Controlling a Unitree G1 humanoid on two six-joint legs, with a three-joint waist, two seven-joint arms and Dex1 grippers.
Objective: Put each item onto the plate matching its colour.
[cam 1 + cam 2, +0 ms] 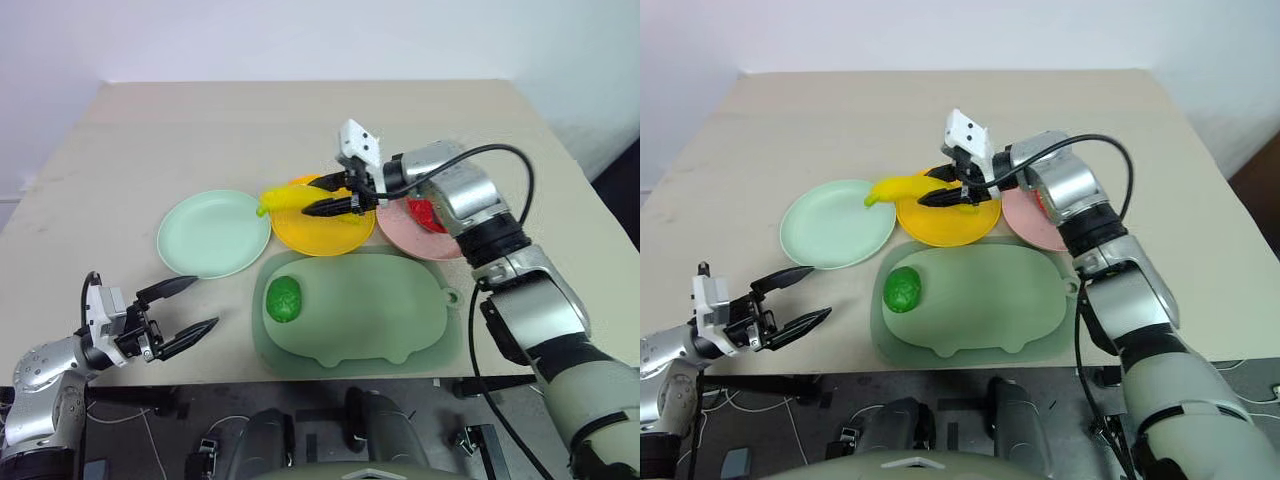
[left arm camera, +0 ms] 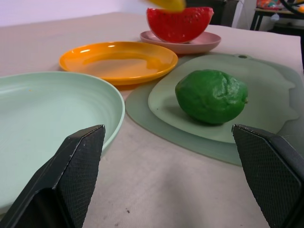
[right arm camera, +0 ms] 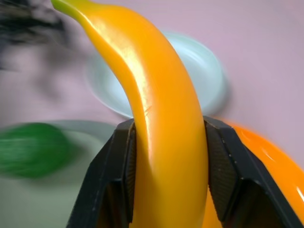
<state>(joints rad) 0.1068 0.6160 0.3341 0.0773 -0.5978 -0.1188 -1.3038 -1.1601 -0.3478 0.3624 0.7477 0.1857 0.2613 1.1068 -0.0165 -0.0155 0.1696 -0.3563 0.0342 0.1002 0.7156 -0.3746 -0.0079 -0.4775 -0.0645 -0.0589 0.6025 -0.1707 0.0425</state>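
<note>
My right gripper (image 1: 320,197) is shut on the yellow banana (image 1: 285,198) and holds it in the air over the left rim of the yellow plate (image 1: 322,235). In the right wrist view both black fingers (image 3: 118,175) clamp the banana (image 3: 156,118). The red watermelon slice (image 1: 428,213) lies on the pink plate (image 1: 415,240). The dark-green bumpy fruit (image 1: 284,299) rests on the left part of the dull-green mat (image 1: 370,310). The mint green plate (image 1: 213,233) holds nothing. My left gripper (image 1: 205,304) stands open near the table's front left, apart from the fruit (image 2: 212,96).
The three plates sit in a row just behind the mat, which reaches the table's front edge (image 1: 300,378). The beige table top (image 1: 250,130) stretches bare behind the plates and to the left of the mint green plate.
</note>
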